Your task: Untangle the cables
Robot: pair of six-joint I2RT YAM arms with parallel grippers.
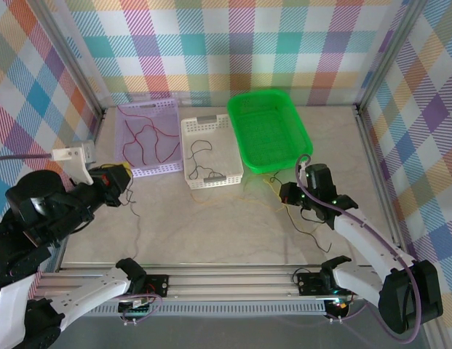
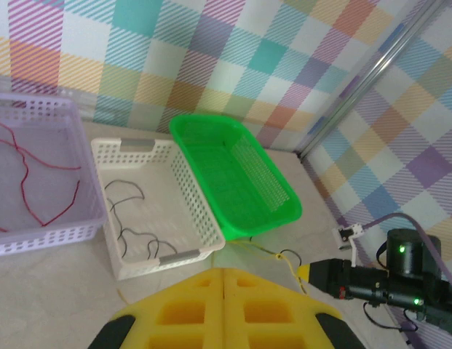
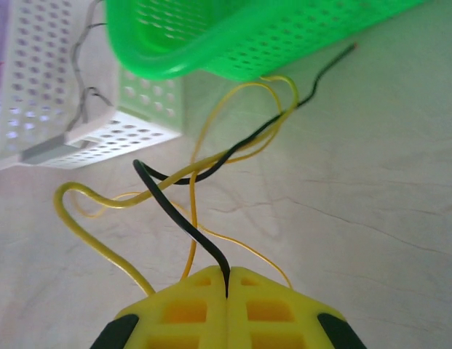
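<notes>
My left gripper's (image 2: 224,275) yellow foam pads sit pressed together at the bottom edge, and I see nothing between them. Beyond them stands a white perforated plastic basket (image 2: 188,193) holding thin black wires (image 2: 127,182). Just beside its left wall is a lilac perforated plastic basket (image 2: 44,236) with thin red wires (image 2: 26,178) inside. A bright green perforated plastic basket (image 2: 262,174) sits just beside its right wall. Right of the white basket's near corner, a loose black wire (image 2: 284,256) and a thin yellow wire (image 2: 287,263) lie on the pale marbled tabletop (image 2: 58,298). Further right of it is the black right gripper (image 2: 303,273).
</notes>
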